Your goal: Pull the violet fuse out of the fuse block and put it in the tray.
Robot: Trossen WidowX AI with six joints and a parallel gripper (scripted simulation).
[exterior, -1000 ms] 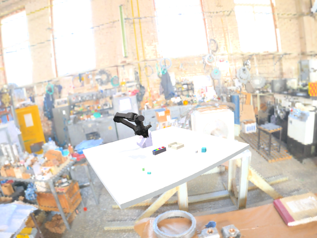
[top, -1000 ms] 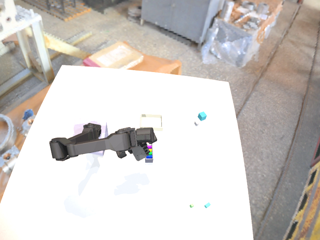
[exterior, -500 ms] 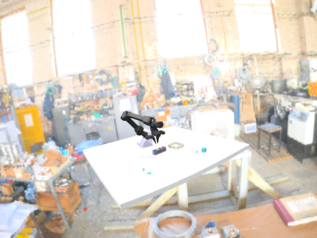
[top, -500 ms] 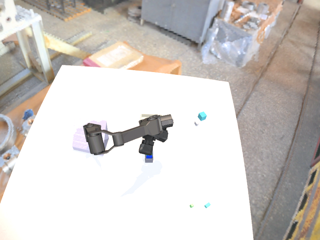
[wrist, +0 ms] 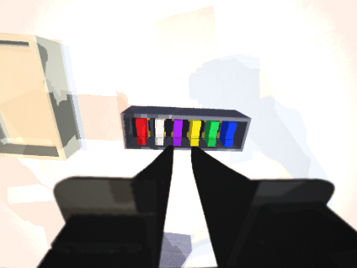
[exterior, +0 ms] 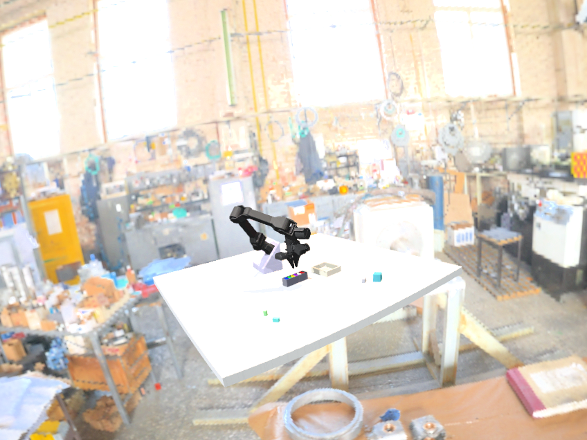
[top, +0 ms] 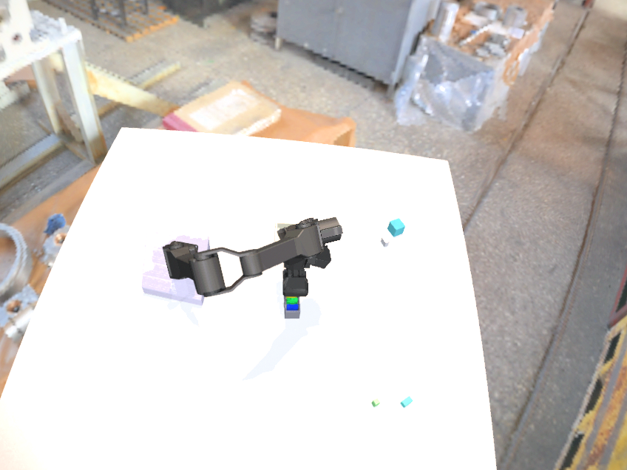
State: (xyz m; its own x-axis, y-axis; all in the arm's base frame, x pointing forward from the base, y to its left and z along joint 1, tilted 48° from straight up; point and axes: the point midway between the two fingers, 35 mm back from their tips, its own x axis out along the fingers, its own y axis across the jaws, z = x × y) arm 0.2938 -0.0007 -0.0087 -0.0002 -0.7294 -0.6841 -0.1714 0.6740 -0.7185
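Observation:
The dark fuse block (top: 292,313) (exterior: 295,281) (wrist: 185,112) holds a row of upright fuses. The violet fuse (wrist: 178,131) sits in its slot between the white fuse (wrist: 159,131) and the yellow fuse (wrist: 194,131). My gripper (exterior: 295,266) (wrist: 182,150) points down above the block, its fingers a small gap apart with nothing between them. In the wrist view the fingertips show at the block's near edge, below the violet and yellow fuses. The beige tray (top: 283,226) (wrist: 55,72) is mostly hidden by the arm in the top view. No fuse shows in its visible part.
The red fuse (wrist: 141,131) is beyond the white one; the green fuse (wrist: 212,133) and blue fuse (wrist: 228,133) are beyond the yellow one. A teal cube (top: 395,227) (exterior: 376,276) and a small pale piece (top: 385,241) lie past the tray. Two small pieces lie farther off.

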